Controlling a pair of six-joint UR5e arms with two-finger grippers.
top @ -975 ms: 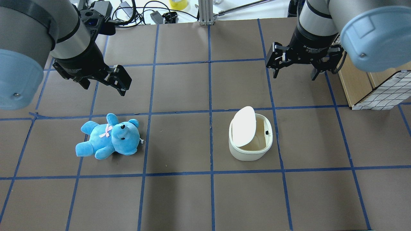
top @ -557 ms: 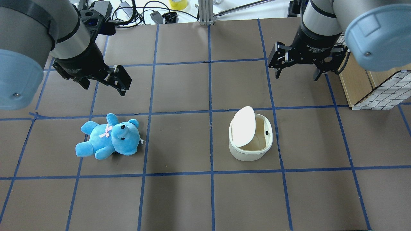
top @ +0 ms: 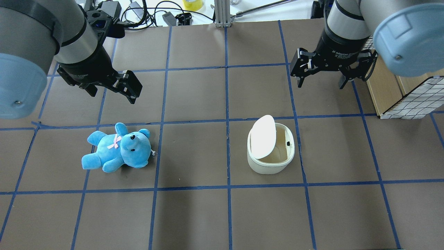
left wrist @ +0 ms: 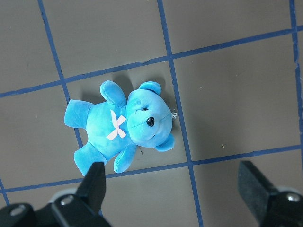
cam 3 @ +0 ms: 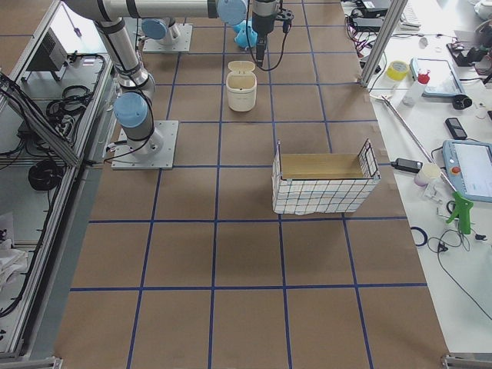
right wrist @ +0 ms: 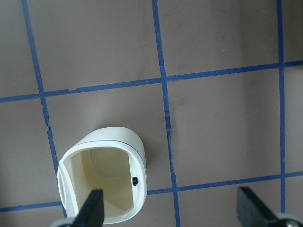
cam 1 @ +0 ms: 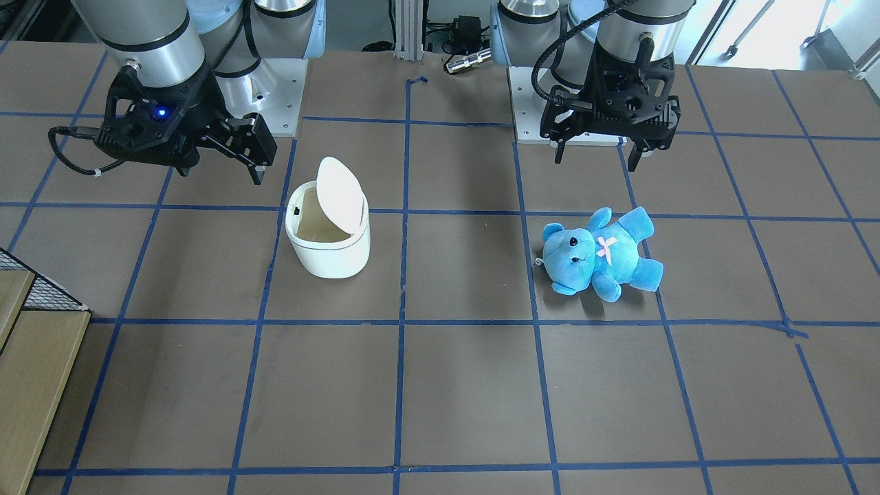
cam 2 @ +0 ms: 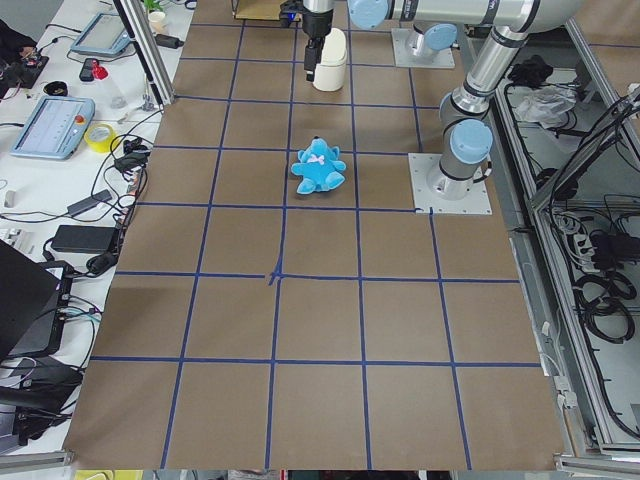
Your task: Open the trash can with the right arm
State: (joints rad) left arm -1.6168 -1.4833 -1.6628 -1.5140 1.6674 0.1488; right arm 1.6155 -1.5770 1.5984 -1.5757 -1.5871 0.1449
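Looking over the table (top: 194,215), you see the right arm (top: 347,24) hanging above it. The right gripper (top: 321,83) has its fingers spread wide and holds nothing; the left gripper (top: 112,97) is the same. Well apart from both, the trash can (top: 269,165) stands upright in the table's right half, its long axis vertical and its mouth facing up. It is white outside and beige inside. Its lid (top: 262,137) is raised on edge, on the side toward the blue bear (top: 118,149).

The trash can (top: 269,166) stands with its lid (top: 262,136) tipped up, beige inside showing; the right gripper (top: 321,85) hangs at its 1 o'clock, fingers spread, well apart; a blue bear (top: 118,149) lies at its 9 o'clock; the left gripper (top: 112,97) hangs spread at the bear's 12 o'clock.
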